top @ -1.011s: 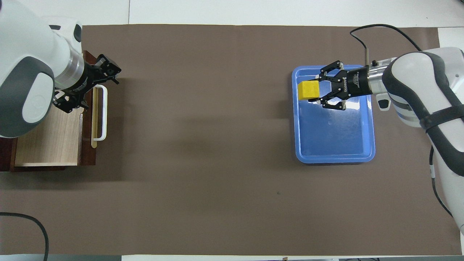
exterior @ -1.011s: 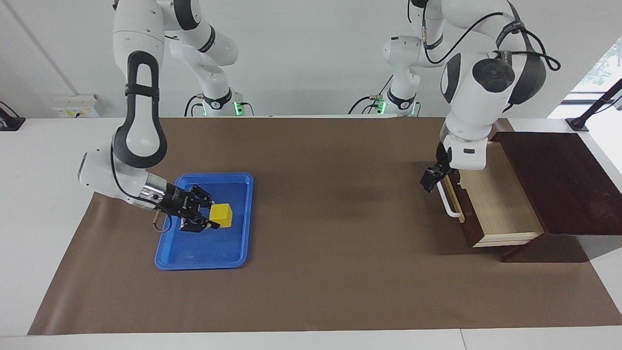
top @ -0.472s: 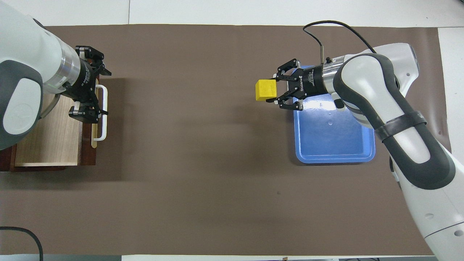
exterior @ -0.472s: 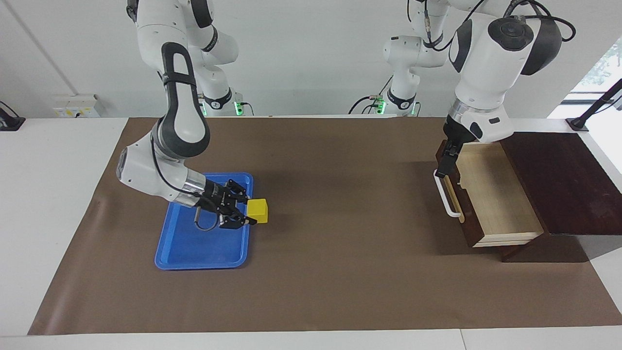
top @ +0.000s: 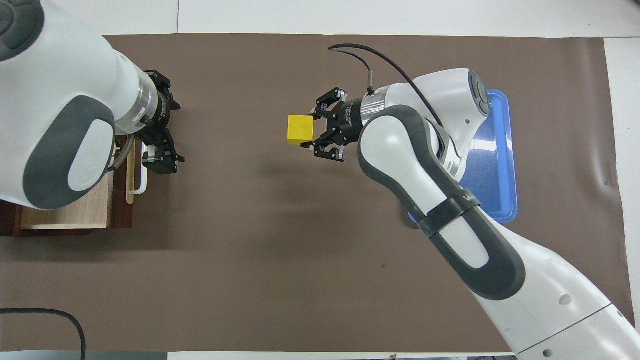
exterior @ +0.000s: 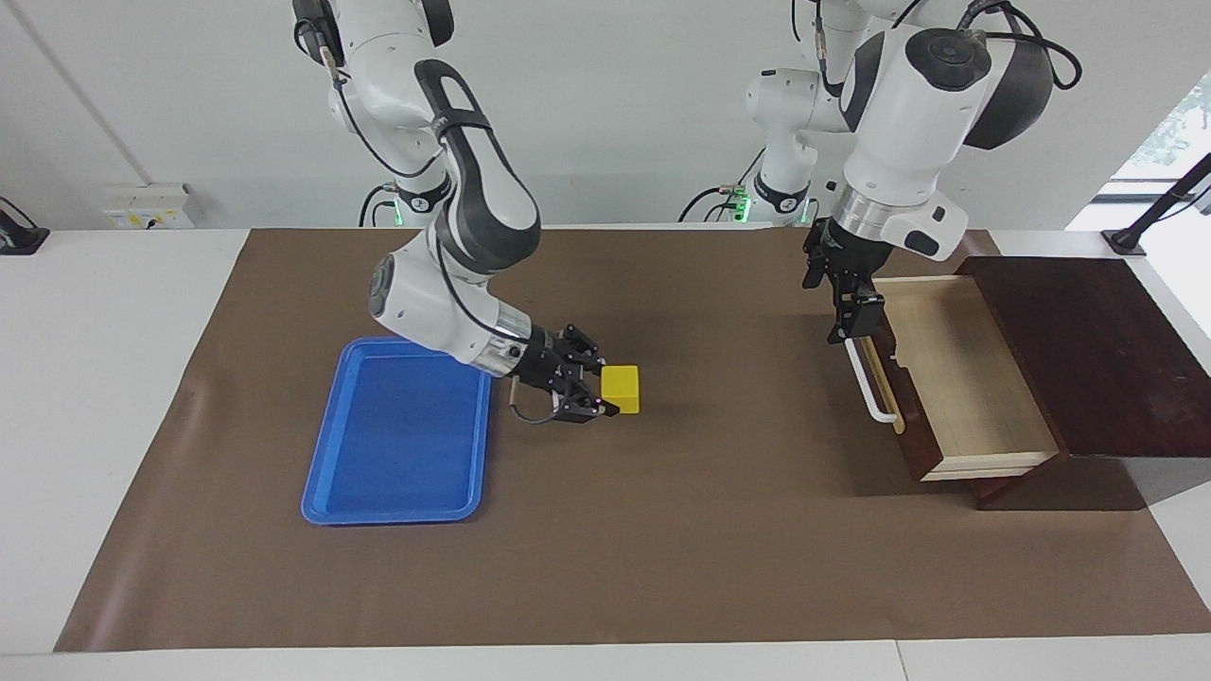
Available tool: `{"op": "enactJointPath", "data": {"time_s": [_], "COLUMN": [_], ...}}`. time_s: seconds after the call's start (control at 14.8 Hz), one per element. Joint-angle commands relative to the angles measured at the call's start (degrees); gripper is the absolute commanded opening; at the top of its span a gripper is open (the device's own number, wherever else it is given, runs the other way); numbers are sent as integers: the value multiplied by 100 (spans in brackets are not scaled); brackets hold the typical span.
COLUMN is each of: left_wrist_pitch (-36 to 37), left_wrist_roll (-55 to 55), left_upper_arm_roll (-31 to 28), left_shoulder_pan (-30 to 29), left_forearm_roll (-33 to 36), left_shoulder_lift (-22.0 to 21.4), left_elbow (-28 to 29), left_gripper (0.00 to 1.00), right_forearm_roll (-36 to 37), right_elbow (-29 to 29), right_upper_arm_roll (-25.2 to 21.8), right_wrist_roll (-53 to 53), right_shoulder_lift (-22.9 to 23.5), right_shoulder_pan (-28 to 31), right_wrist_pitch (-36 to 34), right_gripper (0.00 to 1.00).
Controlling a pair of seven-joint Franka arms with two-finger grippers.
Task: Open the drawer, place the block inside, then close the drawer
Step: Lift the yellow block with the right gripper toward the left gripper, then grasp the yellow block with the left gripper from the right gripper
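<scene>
The block (exterior: 622, 389) is a small yellow cube. My right gripper (exterior: 610, 389) is shut on the block and holds it low over the brown mat, between the blue tray and the drawer. It also shows in the overhead view (top: 300, 129), in the right gripper (top: 310, 131). The drawer (exterior: 965, 383) stands pulled out of its dark wood box (exterior: 1097, 350), pale inside and empty, with its white handle (exterior: 872, 390) toward the table's middle. My left gripper (exterior: 837, 301) is open and hangs over the handle's end farther from the robots, holding nothing. It shows over the handle (top: 142, 182) in the overhead view (top: 167, 131).
The flat blue tray (exterior: 397, 430) lies empty on the brown mat (exterior: 662, 530) toward the right arm's end; my right arm hides part of it in the overhead view (top: 495, 165). The wood box sits at the left arm's end of the table.
My right gripper has carried the block out of the blue tray and across the mat toward the drawer. My left gripper is still open over the drawer's handle.
</scene>
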State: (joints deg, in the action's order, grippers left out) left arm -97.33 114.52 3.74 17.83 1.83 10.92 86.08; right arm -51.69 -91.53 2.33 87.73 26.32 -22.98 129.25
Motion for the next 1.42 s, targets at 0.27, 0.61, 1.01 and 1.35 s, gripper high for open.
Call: {"op": "enactJointPath", "data": {"time_s": [0.27, 0.61, 1.01, 1.35], "left_wrist_pitch": [-145, -479, -515, -919], "left_wrist_roll": [1447, 1837, 898, 720], "left_upper_arm_roll": [-101, -84, -57, -22], "left_shoulder_pan": [247, 599, 810, 898], "left_forearm_roll": [116, 178, 160, 46], "left_shoulder_lift": [823, 833, 639, 516], "left_elbow": [-609, -557, -109, 217], "left_gripper": [100, 100, 100, 100], "right_forearm_roll": [185, 194, 176, 159], "right_elbow": [320, 478, 461, 461], "right_upper_arm_roll": [-4, -4, -4, 4], "right_wrist_roll": [350, 350, 350, 358], "right_shoulder_lift": [154, 198, 189, 189], "right_shoulder_pan": [-242, -427, -436, -418], "right_wrist_pitch": [-49, -119, -102, -110], "right_gripper": [0, 0, 0, 0]}}
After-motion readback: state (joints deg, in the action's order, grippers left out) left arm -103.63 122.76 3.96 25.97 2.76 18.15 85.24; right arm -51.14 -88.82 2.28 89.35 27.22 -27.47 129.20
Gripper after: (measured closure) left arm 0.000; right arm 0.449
